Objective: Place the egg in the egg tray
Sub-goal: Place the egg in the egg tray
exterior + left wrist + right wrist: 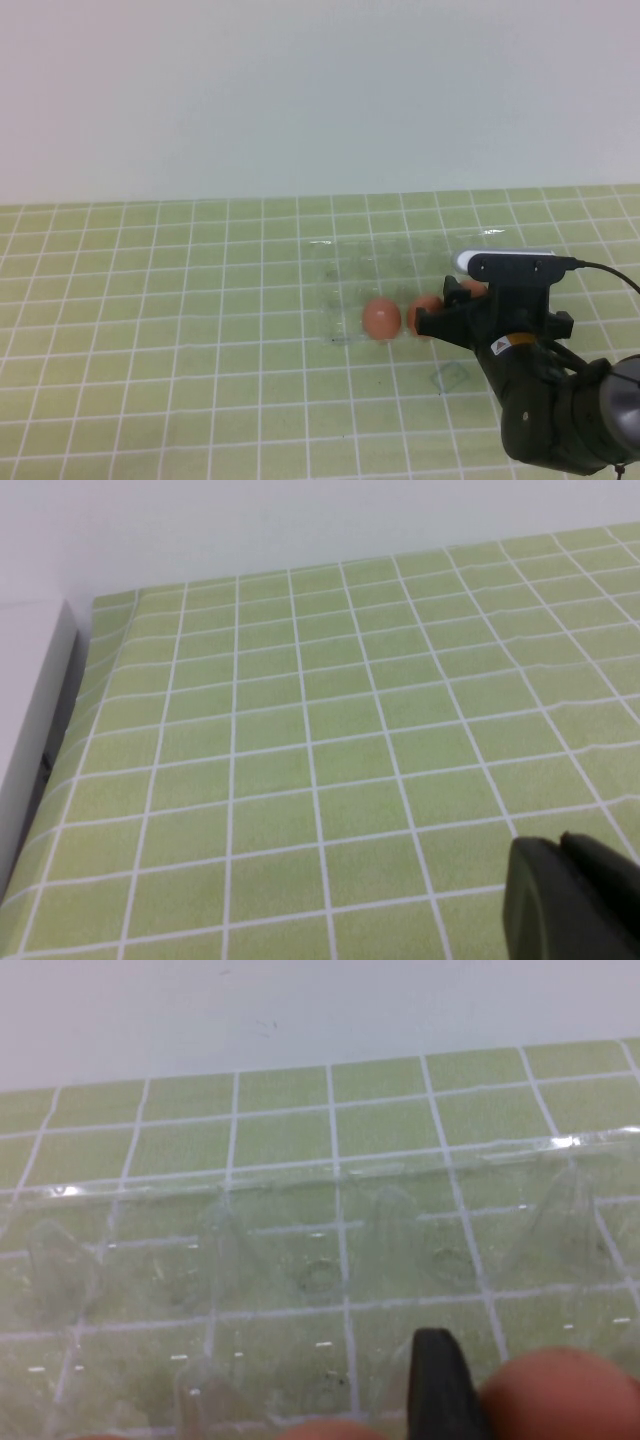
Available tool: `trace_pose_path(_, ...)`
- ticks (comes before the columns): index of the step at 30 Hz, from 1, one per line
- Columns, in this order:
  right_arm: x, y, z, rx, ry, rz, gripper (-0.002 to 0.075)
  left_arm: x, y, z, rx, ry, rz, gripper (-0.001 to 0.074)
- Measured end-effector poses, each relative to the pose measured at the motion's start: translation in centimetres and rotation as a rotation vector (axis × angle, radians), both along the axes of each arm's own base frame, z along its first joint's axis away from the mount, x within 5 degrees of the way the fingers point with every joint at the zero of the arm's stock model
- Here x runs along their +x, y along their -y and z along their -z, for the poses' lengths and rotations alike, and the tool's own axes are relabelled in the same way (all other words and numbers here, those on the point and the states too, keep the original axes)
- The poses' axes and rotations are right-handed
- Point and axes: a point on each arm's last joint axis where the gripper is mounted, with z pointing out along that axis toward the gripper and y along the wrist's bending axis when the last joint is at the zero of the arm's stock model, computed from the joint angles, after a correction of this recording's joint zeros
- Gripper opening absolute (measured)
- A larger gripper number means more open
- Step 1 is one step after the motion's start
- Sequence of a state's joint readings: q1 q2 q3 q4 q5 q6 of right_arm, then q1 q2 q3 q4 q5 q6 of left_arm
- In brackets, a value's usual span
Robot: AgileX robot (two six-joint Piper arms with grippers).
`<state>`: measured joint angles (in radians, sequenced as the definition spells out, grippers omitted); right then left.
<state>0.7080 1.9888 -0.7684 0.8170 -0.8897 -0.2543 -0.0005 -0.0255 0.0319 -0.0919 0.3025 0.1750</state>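
The clear egg tray (345,275) lies mid-table; its moulded cups fill the right wrist view (320,1260). One orange-brown egg (381,318) sits at the tray's near edge. My right gripper (432,320) reaches over the tray's right part and is shut on a second egg (428,304). In the right wrist view this egg (570,1395) presses against one black finger (438,1385) of the right gripper (530,1385); the other finger is hidden. A third egg (472,287) shows just left of the gripper. My left gripper (572,852) is shut and empty over bare table, out of the high view.
A tiny clear square outline (452,377) lies on the green checked cloth near the right arm. A white wall (300,90) runs behind the table. A white panel (30,720) borders the table in the left wrist view.
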Motion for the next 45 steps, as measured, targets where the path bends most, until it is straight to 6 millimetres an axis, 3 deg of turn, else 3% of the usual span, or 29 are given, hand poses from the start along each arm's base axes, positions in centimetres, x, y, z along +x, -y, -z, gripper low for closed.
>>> trace_pose_path(12, 0.33, 0.0, -0.5, -0.019, 0.084, -0.003, 0.0384, 0.0, 0.0, 0.0, 0.0, 0.0, 0.0, 0.0)
trace_pose_path(45, 1.0, 0.19, 0.12, 0.033, 0.057, 0.002, 0.0384, 0.0, 0.0, 0.0, 0.0, 0.0, 0.0, 0.0)
